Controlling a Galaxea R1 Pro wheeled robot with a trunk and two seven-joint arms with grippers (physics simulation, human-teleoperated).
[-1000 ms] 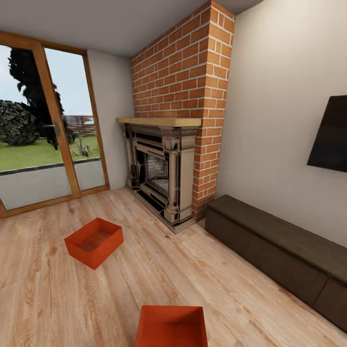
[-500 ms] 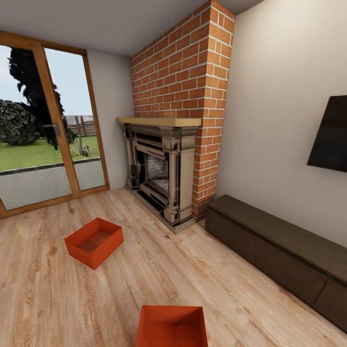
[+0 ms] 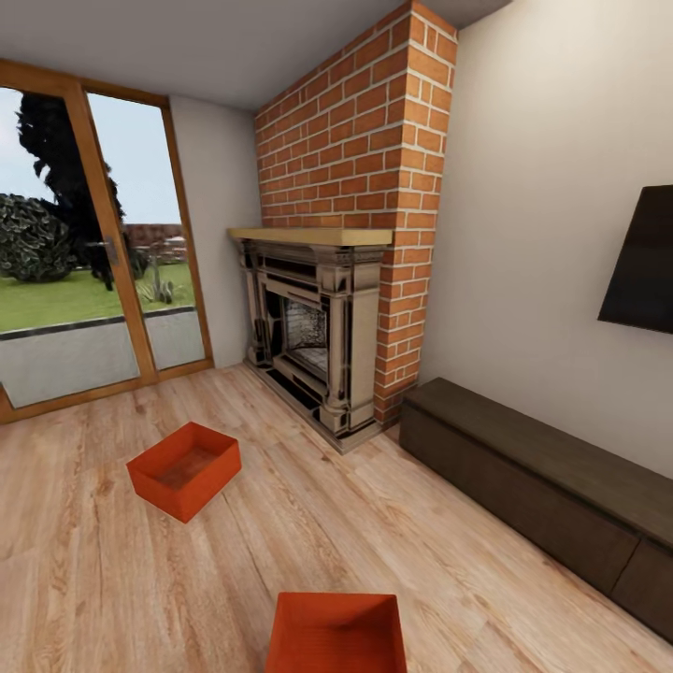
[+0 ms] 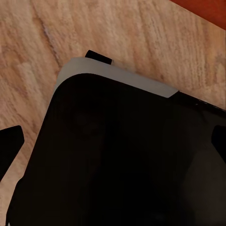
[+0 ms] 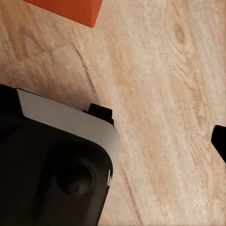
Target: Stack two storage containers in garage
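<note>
Two orange-red storage containers lie on the living room's light wood floor. One container [image 3: 184, 469] sits at the middle left, near the glass doors. The other container [image 3: 336, 634] is close in front of me, cut off by the lower edge of the head view. An orange corner of a container [image 4: 207, 7] shows in the left wrist view, and an orange edge [image 5: 70, 9] shows in the right wrist view. My left gripper [image 4: 113, 146] is open and empty over the robot's dark body. My right gripper [image 5: 113, 150] shows one black fingertip [image 5: 220, 141] above the planks, holding nothing.
A stone fireplace [image 3: 313, 327] with a brick column [image 3: 374, 140] stands straight ahead. A long, low dark cabinet [image 3: 542, 486] runs along the right wall under a black screen [image 3: 645, 262]. Wood-framed glass doors [image 3: 84, 262] fill the left wall.
The whole head picture has shifted a few pixels, so the camera has moved slightly. Both containers lie where they were.
</note>
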